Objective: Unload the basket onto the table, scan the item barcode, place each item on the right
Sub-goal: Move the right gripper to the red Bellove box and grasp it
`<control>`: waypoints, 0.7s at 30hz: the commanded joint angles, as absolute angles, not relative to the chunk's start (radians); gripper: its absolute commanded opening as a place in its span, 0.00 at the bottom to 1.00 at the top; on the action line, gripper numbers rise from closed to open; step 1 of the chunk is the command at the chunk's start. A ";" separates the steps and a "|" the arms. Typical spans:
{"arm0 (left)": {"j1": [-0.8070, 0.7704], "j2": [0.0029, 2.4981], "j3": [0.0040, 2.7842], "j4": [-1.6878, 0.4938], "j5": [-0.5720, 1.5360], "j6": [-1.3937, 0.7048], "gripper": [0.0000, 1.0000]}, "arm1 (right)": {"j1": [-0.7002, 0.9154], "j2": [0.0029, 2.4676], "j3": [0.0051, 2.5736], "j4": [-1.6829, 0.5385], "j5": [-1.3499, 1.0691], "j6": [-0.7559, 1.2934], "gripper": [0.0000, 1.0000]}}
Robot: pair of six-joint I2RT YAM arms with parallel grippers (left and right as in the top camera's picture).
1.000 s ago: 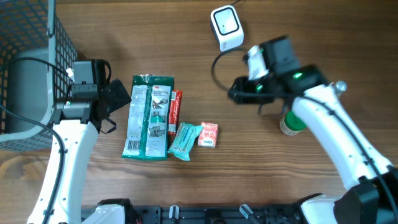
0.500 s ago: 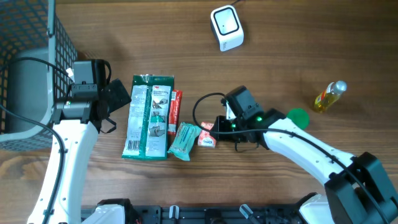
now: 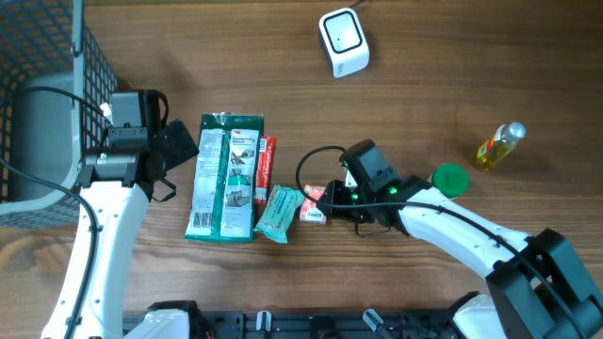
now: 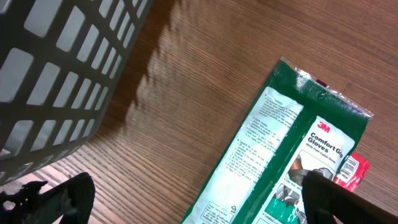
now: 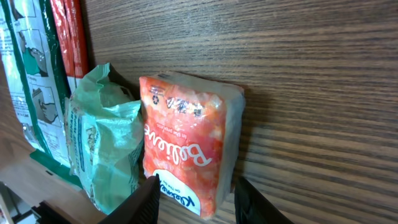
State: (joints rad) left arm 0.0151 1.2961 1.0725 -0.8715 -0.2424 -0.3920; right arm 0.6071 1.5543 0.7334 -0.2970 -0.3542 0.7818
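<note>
At centre frame of the overhead view, the small orange-pink soft packet lies flat on the brown wood-grain surface. It sits just beside the teal crinkled wrapper on its left.

1. Right claw: lowered at the packet's right end. In the right wrist view the two black fingers stand on either side of the packet's near end. It cannot be told whether they are pressing on it.
2. Left claw: released, with the fingers spread wide. It is poised over the bare table just left of the flat green-and-white glove package.
3. Narrow red packet: lies along the right edge of the glove package.
4. White rounded scanner unit: at upper centre frame, well apart from the packet.
5. Grey wire basket: fills the upper left corner.
6. Green round cap and tilted yellow bottle: at mid right of frame, near each other.
</note>
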 commanded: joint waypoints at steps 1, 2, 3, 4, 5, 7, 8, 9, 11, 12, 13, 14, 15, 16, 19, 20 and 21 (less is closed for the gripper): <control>0.019 1.298 1.082 -0.869 -0.255 -0.405 1.00 | 0.612 1.574 0.725 -0.289 -0.321 0.786 0.40; 0.019 1.298 1.082 -0.869 -0.255 -0.405 1.00 | 0.612 1.579 0.725 -0.286 -0.321 0.786 0.40; 0.019 1.298 1.082 -0.869 -0.255 -0.405 1.00 | 0.612 1.587 0.725 -0.282 -0.322 0.787 0.40; 0.019 1.298 1.082 -0.869 -0.255 -0.405 1.00 | 0.612 1.596 0.725 -0.280 -0.322 0.788 0.40; 0.019 1.298 1.082 -0.869 -0.255 -0.405 1.00 | 0.612 1.602 0.725 -0.279 -0.323 0.788 0.40; 0.019 1.298 1.082 -0.869 -0.255 -0.405 1.00 | 0.614 1.620 0.725 -0.277 -0.335 0.788 0.40; 0.019 1.298 1.082 -0.869 -0.255 -0.405 1.00 | 0.614 1.628 0.725 -0.273 -0.339 0.789 0.40; 0.019 1.298 1.082 -0.869 -0.255 -0.405 1.00 | 0.616 1.632 0.725 -0.271 -0.344 0.789 0.40; 0.019 1.298 1.082 -0.869 -0.255 -0.405 1.00 | 0.616 1.639 0.725 -0.264 -0.350 0.789 0.40; 0.019 1.298 1.082 -0.869 -0.255 -0.405 1.00 | 0.616 1.640 0.725 -0.262 -0.352 0.788 0.41; 0.019 1.298 1.082 -0.869 -0.255 -0.405 1.00 | 0.616 1.640 0.725 -0.261 -0.352 0.789 0.41; 0.019 1.298 1.082 -0.869 -0.255 -0.405 1.00 | 0.616 1.640 0.725 -0.261 -0.352 0.788 0.40; 0.019 1.298 1.082 -0.869 -0.255 -0.405 1.00 | 0.616 1.640 0.725 -0.260 -0.352 0.789 0.40; 0.019 1.298 1.082 -0.869 -0.255 -0.405 1.00 | 0.616 1.640 0.725 -0.258 -0.352 0.789 0.40; 0.019 1.298 1.082 -0.869 -0.255 -0.405 1.00 | 0.616 1.641 0.725 -0.257 -0.352 0.789 0.41; 0.019 1.298 1.082 -0.869 -0.255 -0.405 1.00 | 0.616 1.641 0.725 -0.257 -0.352 0.789 0.41; 0.019 1.298 1.082 -0.869 -0.255 -0.405 1.00 | 0.616 1.641 0.725 -0.257 -0.352 0.789 0.40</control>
